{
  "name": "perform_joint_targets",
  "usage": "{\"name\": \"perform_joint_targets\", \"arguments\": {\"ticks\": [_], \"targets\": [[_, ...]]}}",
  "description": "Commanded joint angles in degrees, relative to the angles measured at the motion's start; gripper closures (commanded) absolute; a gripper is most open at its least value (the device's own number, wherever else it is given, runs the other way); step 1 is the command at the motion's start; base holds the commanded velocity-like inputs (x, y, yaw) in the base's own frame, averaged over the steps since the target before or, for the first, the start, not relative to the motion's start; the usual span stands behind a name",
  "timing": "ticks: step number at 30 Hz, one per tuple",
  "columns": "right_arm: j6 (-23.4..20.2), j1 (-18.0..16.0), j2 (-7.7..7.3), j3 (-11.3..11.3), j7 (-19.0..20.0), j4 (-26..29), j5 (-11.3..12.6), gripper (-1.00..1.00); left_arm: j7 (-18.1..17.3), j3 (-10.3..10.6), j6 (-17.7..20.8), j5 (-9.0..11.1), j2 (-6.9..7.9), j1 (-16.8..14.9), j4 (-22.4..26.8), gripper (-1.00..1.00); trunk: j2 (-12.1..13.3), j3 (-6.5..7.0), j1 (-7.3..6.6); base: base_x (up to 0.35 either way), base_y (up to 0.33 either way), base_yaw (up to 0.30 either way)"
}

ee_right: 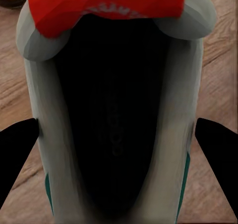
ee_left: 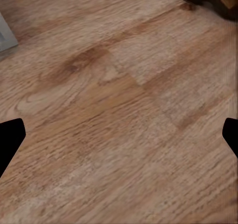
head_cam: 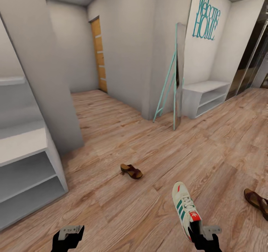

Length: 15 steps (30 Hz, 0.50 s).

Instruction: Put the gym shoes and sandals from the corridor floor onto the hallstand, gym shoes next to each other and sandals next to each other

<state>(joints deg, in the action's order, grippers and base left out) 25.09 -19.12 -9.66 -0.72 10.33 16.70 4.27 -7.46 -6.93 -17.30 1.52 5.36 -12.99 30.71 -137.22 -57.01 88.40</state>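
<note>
1. Gym shoe (head_cam: 185,208) lies sole-down on the corridor floor (head_cam: 149,215), its long axis running away from the robot, toe pointing forward, heel nearest.
2. Right gripper (head_cam: 203,232) sits at the heel, fingers spread either side of the shoe opening (ee_right: 116,120); contact is unclear.
3. Left gripper (head_cam: 69,232) hangs with fingers apart over bare planks.
4. One sandal (head_cam: 131,171) lies mid-floor, another sandal (head_cam: 257,201) at right.
5. Hallstand (head_cam: 26,170) stands left.
</note>
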Motion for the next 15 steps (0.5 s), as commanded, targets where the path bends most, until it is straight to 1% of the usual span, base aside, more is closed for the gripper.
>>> {"name": "perform_joint_targets", "arguments": {"ticks": [1,13,15], "targets": [[0.17,-0.04,-0.02,-0.1,0.54,-0.07,0.47,1.0,-0.53,-0.29,-0.1,0.1,-0.08,-0.02,-0.03,-1.0,0.4,0.14,-0.24,0.0,0.0,-0.019],[0.31,-0.04,-0.09,-0.07,0.59,0.21,0.48,1.0,-0.53,-0.27,-0.1,0.06,-0.21,-0.02,-0.07,-1.0,5.21,2.31,-2.87,0.0,0.0,-0.003],[0.31,-0.04,-0.09,-0.07,0.58,0.2,0.48,1.0,-0.53,-0.28,-0.1,0.04,-0.23,-0.02,-0.07,-1.0,5.21,2.31,-2.87,0.0,0.0,0.0]]}}
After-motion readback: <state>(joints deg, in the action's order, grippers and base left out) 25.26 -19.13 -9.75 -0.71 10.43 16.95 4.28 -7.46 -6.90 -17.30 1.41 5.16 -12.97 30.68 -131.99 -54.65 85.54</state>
